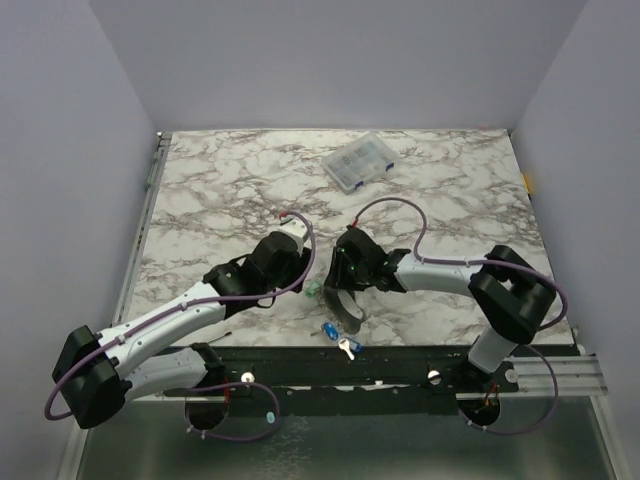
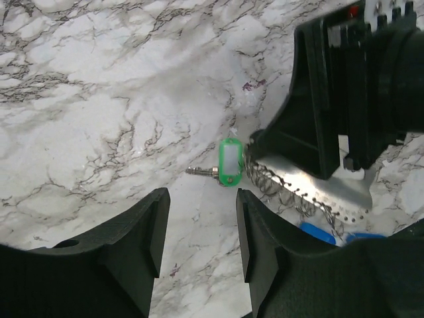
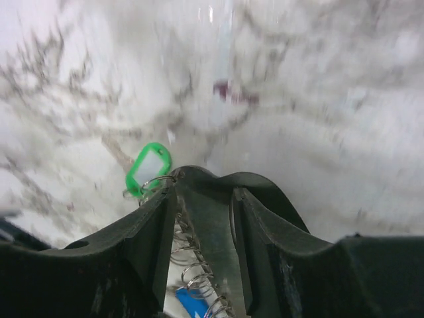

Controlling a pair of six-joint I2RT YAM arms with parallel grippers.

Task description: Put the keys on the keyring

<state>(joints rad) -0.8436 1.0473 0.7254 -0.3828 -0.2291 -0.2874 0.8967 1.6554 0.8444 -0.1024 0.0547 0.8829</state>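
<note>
Your tally, by kind.

- Keys: three in all.
- Green key (image 2: 229, 162): one, just ahead of your left claw (image 2: 201, 199) and at the tip of your right claw (image 3: 204, 192).
- Blue keys (image 1: 328, 329): two, side by side just behind the right claw, toward the arm bases.
- Keyring chain (image 2: 265, 180): one, right at the right claw's fingers.
- Clear box (image 1: 358, 160): one, well beyond both claws.
- Claws: two.

White marble with grey and black veining, that was the table (image 1: 230, 180). The green key (image 2: 229, 162) carried a white label window. The blue keys (image 2: 318, 233) were bright, the cables (image 1: 392, 200) purple.
</note>
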